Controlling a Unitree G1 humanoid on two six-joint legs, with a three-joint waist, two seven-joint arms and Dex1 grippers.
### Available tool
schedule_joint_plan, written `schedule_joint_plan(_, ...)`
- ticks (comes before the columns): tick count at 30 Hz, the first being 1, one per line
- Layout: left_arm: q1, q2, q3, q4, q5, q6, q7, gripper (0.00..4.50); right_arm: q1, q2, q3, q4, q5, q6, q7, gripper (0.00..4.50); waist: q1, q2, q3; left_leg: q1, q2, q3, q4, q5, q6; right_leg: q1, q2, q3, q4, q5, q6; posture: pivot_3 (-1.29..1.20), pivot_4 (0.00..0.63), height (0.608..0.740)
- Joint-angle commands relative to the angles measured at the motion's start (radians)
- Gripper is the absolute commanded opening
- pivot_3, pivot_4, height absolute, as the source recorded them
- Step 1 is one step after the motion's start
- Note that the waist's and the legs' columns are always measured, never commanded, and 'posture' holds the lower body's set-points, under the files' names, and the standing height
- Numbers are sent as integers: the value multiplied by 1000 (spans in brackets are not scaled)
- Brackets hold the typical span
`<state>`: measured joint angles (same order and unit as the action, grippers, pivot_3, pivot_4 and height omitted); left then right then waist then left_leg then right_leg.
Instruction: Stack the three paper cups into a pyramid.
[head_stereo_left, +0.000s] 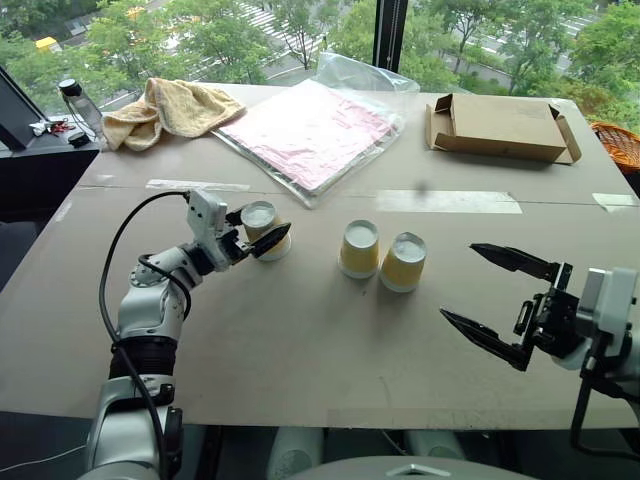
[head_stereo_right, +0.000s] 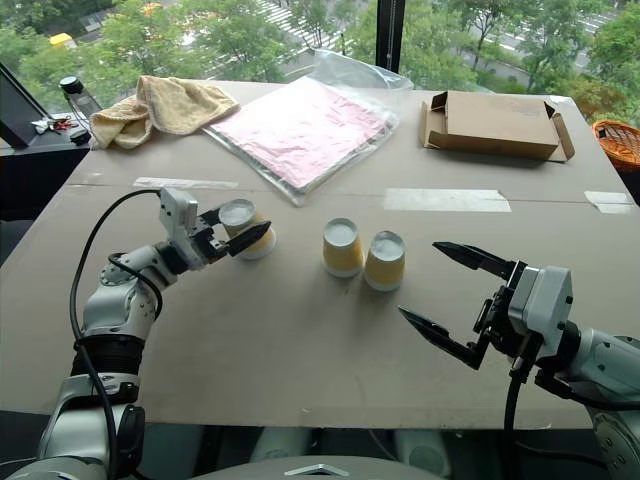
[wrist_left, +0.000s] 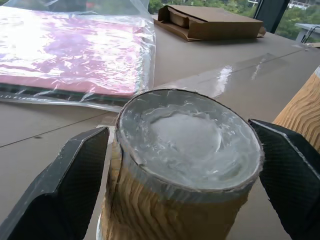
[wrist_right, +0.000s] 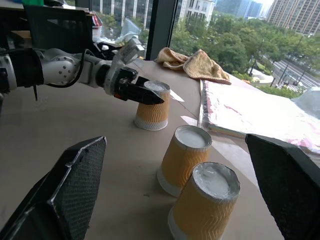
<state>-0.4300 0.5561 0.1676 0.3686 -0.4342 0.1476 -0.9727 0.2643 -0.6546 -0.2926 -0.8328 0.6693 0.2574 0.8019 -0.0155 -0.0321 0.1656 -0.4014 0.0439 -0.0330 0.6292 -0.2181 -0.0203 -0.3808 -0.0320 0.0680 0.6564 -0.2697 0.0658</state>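
Three ribbed yellow paper cups are seen upside down on the brown table, white bases up. Two of them, the middle cup and the right-hand cup, stand touching near the table's centre, forming what is judged to be the bottom row of the pyramid. The third cup stands apart, toward the left edge.

The left gripper is set level around that third cup, its black fingers spread to either side of the ribbed wall; a sliver of gap is visible at each side in the left wrist view, so no clamp is yet made. The right gripper is held with its jaws wide apart and empty, near the front right of the table, well apart from the pair.

Further back lie a bagged pink sheet, a flat cardboard box toward the far right corner, and a yellow towel at the far left corner.

Several risks are judged from here. The thin paper wall could be crushed or ovalled if the fingers are closed too hard. The grip is high, near the base, so the tapered cup could slip downward or tilt when lifted. On placement, the bottom pair could be nudged apart, leaving no seat across both bases.
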Motion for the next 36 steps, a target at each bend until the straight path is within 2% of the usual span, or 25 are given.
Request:
schedule_joint_plan(1, -48, -2, -5, 39, 10, -40, -43, 3475, 41, 5, -45, -71, 20, -17, -23, 4500, 1, 0, 0, 0, 0, 0, 0, 0, 0, 0, 0, 0, 0, 0, 0, 0, 150, 740)
schedule_joint_plan(2, -55, -2, -5, 50, 13, -50, -48, 3229, 56, 6, -50, -73, 15, -20, -24, 4500, 2, 0, 0, 0, 0, 0, 0, 0, 0, 0, 0, 0, 0, 0, 0, 0, 150, 740)
schedule_joint_plan(3, -62, -1, -5, 59, 16, -63, -57, 2716, 67, 7, -52, -75, 10, -23, -28, 4500, 3, 0, 0, 0, 0, -1, 0, 0, 0, 0, 0, -1, 1, 0, 0, 0, 150, 740)
schedule_joint_plan(4, -67, -6, -3, 42, 6, -67, -67, 2474, 80, 11, -58, -76, 8, -28, -31, 4500, 3, 0, 0, 0, 0, -1, 0, 0, 0, 0, 0, -1, 1, 0, 0, 0, 150, 740)
schedule_joint_plan(7, -88, -13, -2, -49, -16, -25, -49, 2474, 109, 21, -71, -83, 7, -38, -39, 4500, 3, -1, 0, 0, 0, -1, 1, 0, 0, 1, 0, -1, 0, 0, 0, 0, 150, 740)
schedule_joint_plan(11, -219, -13, -37, -199, -119, 221, -55, 2474, 159, 42, -91, -81, -3, -60, -44, 4500, 11, -3, 1, -3, 0, -4, 4, 0, 0, 1, 0, -4, 1, 0, 0, 0, 150, 740)
schedule_joint_plan(17, -392, -41, -124, -283, -183, 448, -74, 2474, 244, 82, -133, -68, -32, -104, -46, 4500, 4, -2, 1, -2, -1, -3, 5, 0, 0, 2, -1, -3, 1, 0, 1, 0, 150, 740)
schedule_joint_plan(23, -468, -84, -229, -247, -135, 449, -143, 2474, 373, 137, -186, -78, -57, -169, -30, 4500, 1, -1, 1, -1, -1, -3, 4, 0, 0, 2, 0, -2, 1, -1, 1, 0, 150, 740)
schedule_joint_plan(30, -492, -139, -286, -181, -85, 401, -193, 2474, 528, 213, -245, -68, -83, -267, 3, 4500, 3, -1, 1, -1, -1, -3, 5, 0, 0, 2, 0, -2, 1, -1, 2, 0, 150, 740)
schedule_joint_plan(36, -489, -176, -325, -146, -40, 351, -228, 2474, 563, 234, -278, -43, -76, -311, 11, 4500, 2, -1, 1, -1, -1, -2, 5, 0, 0, 2, 0, -2, 1, -2, 2, 0, 150, 740)
